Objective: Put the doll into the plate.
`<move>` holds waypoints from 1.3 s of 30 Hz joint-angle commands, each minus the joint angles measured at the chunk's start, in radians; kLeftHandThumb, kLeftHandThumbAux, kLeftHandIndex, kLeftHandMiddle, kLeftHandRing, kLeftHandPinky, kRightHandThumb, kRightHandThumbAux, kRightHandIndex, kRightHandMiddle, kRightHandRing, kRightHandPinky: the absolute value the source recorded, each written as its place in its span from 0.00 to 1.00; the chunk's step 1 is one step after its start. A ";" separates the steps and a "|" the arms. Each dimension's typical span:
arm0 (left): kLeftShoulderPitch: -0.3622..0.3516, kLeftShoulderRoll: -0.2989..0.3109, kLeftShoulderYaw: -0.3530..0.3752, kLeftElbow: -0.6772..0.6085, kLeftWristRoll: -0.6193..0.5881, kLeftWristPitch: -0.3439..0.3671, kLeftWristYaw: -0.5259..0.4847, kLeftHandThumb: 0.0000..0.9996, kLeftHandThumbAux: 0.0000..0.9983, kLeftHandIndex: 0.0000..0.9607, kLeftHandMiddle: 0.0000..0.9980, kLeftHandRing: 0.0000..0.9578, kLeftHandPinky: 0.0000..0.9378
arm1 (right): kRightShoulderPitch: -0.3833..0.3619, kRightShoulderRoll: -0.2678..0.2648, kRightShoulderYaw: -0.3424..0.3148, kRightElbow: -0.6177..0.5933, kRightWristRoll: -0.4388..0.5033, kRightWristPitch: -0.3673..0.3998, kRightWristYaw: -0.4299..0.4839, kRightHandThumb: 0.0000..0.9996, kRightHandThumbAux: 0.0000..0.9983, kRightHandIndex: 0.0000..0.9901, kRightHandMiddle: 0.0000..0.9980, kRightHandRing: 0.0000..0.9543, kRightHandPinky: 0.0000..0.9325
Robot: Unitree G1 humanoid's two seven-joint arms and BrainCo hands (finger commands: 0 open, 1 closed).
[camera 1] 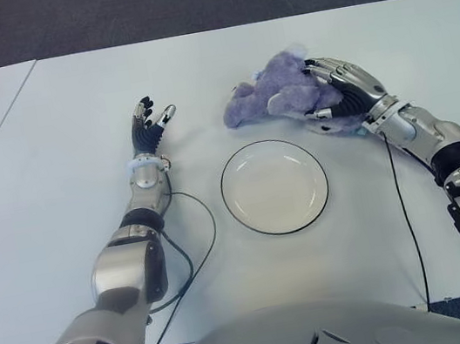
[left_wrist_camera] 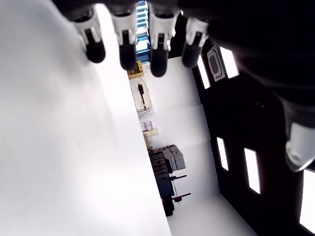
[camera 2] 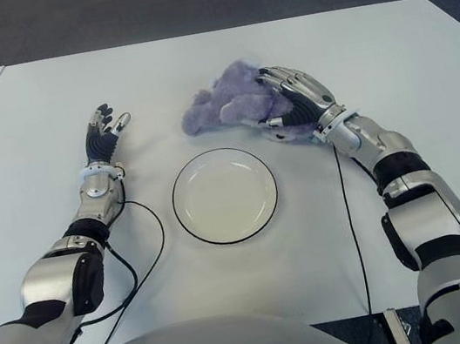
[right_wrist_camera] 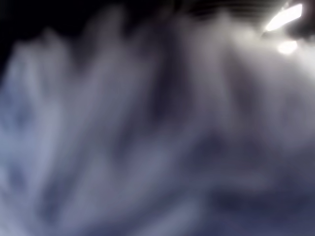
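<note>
**Inspector:** Report the position of the doll.

**Robot:** The purple plush doll (camera 1: 275,96) lies on the white table (camera 1: 57,139), just beyond the far right edge of the plate (camera 1: 274,187) and apart from it. The plate holds nothing.

**Inspector:** State of your right hand?

**Robot:** My right hand (camera 1: 338,90) is draped over the doll's right end, fingers (camera 2: 273,85) spread over the fur. My right wrist view is filled with blurred purple pile, so the palm is pressed close. I judge the hand still open around the doll, though I cannot confirm whether the doll is clear of the table.

**Inspector:** Left hand?

**Robot:** My left hand (camera 1: 148,126) shows to the left of the plate, palm facing sideways, fingers (left_wrist_camera: 126,46) spread and holding nothing. It is idle.

**Inspector:** Requirements for the step in hand?

**Robot:** Secure the grasp first: soft fur compresses, so I should gather the body, not a loose limb. Most of the doll extends left of my fingers and will likely droop, so I should lift high enough for the hanging part to clear the rim, carry it toward me over the plate's middle, lower it, and only then release.
</note>
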 commanded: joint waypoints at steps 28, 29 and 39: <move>0.183 -0.059 -0.019 0.122 0.016 0.115 -0.006 0.00 0.50 0.12 0.14 0.09 0.00 | 0.145 -0.115 0.074 0.014 0.065 -0.016 0.160 0.25 0.50 0.14 0.03 0.16 0.32; 0.183 -0.059 -0.019 0.122 0.016 0.114 -0.006 0.00 0.50 0.13 0.15 0.09 0.00 | 0.154 -0.119 0.073 0.009 0.071 -0.016 0.168 0.25 0.50 0.15 0.03 0.16 0.32; 0.188 -0.058 -0.014 0.122 0.011 0.107 -0.009 0.00 0.51 0.15 0.15 0.10 0.00 | 0.191 -0.139 0.082 0.034 0.097 0.003 0.231 0.22 0.55 0.15 0.03 0.16 0.30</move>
